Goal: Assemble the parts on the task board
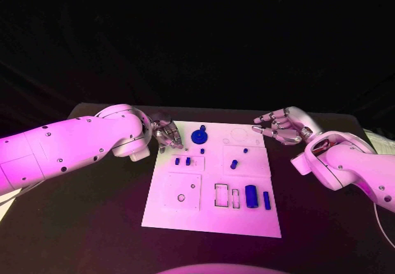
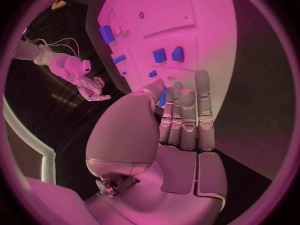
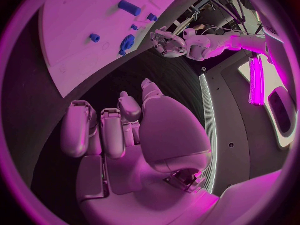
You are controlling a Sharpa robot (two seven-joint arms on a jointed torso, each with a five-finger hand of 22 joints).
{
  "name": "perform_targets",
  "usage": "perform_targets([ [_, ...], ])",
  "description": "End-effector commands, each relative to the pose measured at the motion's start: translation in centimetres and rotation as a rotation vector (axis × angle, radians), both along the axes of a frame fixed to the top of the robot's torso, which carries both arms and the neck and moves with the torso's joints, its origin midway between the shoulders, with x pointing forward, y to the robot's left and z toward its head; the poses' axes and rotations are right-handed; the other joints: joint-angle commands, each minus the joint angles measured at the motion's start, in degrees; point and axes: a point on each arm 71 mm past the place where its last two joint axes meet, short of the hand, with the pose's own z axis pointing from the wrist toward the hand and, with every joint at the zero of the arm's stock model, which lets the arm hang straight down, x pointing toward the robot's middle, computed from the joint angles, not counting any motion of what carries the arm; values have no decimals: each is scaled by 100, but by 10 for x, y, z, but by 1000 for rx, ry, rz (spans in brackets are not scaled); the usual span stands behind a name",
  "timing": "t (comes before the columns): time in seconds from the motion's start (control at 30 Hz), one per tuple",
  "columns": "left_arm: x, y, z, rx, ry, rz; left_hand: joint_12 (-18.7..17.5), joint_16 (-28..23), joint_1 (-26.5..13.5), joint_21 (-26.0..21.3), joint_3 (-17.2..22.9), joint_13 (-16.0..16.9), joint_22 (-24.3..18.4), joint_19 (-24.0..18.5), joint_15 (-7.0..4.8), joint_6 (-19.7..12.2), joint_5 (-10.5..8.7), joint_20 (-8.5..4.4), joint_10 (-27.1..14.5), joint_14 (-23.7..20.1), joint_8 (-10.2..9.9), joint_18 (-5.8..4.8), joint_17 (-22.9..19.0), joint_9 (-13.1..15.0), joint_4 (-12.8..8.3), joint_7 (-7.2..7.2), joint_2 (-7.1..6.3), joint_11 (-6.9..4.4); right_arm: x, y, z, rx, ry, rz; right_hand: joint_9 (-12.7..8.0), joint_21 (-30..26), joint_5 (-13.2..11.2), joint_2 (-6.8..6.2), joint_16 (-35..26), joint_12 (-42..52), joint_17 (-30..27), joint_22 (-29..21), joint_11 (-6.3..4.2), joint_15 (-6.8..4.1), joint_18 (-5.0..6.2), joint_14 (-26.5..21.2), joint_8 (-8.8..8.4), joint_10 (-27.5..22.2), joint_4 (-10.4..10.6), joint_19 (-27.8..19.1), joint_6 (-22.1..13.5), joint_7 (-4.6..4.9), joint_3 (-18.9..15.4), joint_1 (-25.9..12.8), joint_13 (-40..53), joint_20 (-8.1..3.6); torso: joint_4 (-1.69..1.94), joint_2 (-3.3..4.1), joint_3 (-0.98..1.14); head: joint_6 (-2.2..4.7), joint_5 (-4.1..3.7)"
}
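Two hands of mine sit at the far corners of the board (image 1: 216,220), and everything nearer to me than the board is open black table (image 1: 74,228).

Nearest, the board's bottom edge lies at about 6 o'clock, with bare table on both sides of it and in front. Just above that edge, toward 5 o'clock, a wide blue block (image 1: 251,196) and a narrow blue bar (image 1: 266,199) stand beside two outlined slots (image 1: 222,194). A small ring (image 1: 181,198) marks the panel at 7 o'clock.

Mid-board, two small blue pieces (image 1: 182,161) sit side by side on the left, a blue peg (image 1: 234,164) on the right.

Farther off, a blue gear (image 1: 200,136) stands near the top edge, around 12 o'clock. My left hand (image 1: 167,135) hangs over the board's top-left corner, just beside the gear, fingers extended and close together, holding nothing; in the left wrist view they (image 2: 204,102) point over the board. My right hand (image 1: 282,127) hovers off the top-right corner at 1 o'clock, fingers loosely curled and apart, empty.

Beyond the table's far edge is black cloth.
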Motion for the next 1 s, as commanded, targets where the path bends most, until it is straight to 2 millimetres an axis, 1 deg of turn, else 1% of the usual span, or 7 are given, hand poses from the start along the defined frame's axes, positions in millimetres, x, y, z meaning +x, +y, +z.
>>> perform_targets([
  [0.03,-3,-24,15,-109,-307,-202,-521,-674,276,-362,293,-576,-279,-45,64,-14,-31,112,-28,-237,-294,69,-597,-393,-83,71,-246,63,-1,1,0,0,0,7,-6,-31,23,56,-38,-50,416,-21,-4,-15,36,364,-14,-60,-4,-35,-3,-7,-45,17,-22,7,7,2,-8,47,-34],
  [0.2,-8,-39,10,-69,-443,-318,-889,-854,169,-583,191,-1150,-508,179,107,139,-41,128,123,6,-579,104,-888,-828,-62,8,-448,91,-1,2,0,5,-7,6,-10,-194,41,87,-202,-452,229,-293,-1,-13,88,311,-19,-277,-21,-154,-16,-3,-44,72,-299,8,-15,1,-2,82,-60],
  [0.37,-9,-47,2,9,-483,-366,-1042,-751,98,-683,-159,-1491,-696,642,75,294,-45,77,198,432,-731,113,-944,-1112,-6,1,-448,67,0,2,1,13,-11,1,-13,-566,45,171,-651,-1540,-224,-835,-5,-18,186,174,-15,-765,-34,-390,-19,-4,-32,190,-1108,4,-14,14,-6,120,-92],
  [0.43,-9,-50,-1,39,-488,-377,-1093,-352,100,-667,-265,-1582,-712,790,69,332,-45,62,176,677,-770,118,-635,-1183,5,-26,-433,64,0,2,1,15,-13,1,-14,-642,48,181,-740,-1799,-299,-932,-9,-22,201,162,-15,-837,-31,-419,-21,-5,-38,213,-1324,1,-9,10,-6,124,-100],
  [0.53,-8,-55,-6,96,-475,-390,-1189,929,163,-447,-404,-1771,-593,1189,15,416,-39,11,174,1282,-859,98,425,-1335,17,-74,-363,35,0,3,1,18,-15,1,-15,-682,49,184,-786,-1932,-328,-974,-12,-27,205,166,-15,-841,-26,-417,-22,-7,-49,229,-1457,-4,-9,11,0,122,-97],
  [0.7,-7,-61,-13,164,-441,-412,-1284,2093,272,1161,-483,-1997,660,1792,-25,505,-30,-47,260,1704,-1002,-146,1426,-1527,15,-109,-299,5,0,4,1,22,-17,2,-16,-697,48,184,-804,-2017,-340,-989,-12,-28,207,168,-16,-862,-24,-416,-25,-7,-54,235,-1531,-5,-10,16,-5,110,-94],
  [1.0,-2,-65,-20,217,-411,-411,-1406,2569,339,1998,-464,-2204,1345,2021,-68,678,-22,-90,417,1865,-1094,-267,1826,-1670,22,-120,-253,-21,0,4,1,24,-17,4,-19,-717,49,185,-826,-2134,-354,-1012,-12,-29,209,169,-20,-897,-22,-418,-34,-6,-60,242,-1631,-7,-12,12,0,78,-110],
])
